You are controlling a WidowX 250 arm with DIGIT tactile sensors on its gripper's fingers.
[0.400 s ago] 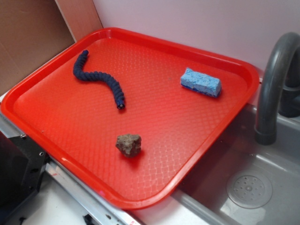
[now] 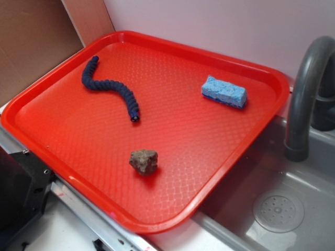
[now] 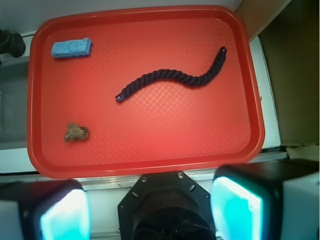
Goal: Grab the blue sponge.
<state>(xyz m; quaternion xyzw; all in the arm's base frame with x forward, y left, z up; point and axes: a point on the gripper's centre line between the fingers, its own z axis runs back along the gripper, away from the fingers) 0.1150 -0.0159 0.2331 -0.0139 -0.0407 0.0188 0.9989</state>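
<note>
Since nothing on the red plastic tray [image 2: 251, 137] has shifted, the light-blue rectangular sponge [image 2: 224, 91] lies ungrasped, the hand [image 3: 150, 210] wide open, empty.

no readable text, labels, brands or numbers on any surface in either view

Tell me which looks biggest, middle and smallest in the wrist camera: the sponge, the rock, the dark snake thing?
1. Dark snake thing, by far the longest, winding across the tray.
2. Blue sponge.
3. Brown rock, a bit shorter than the sponge.
</note>
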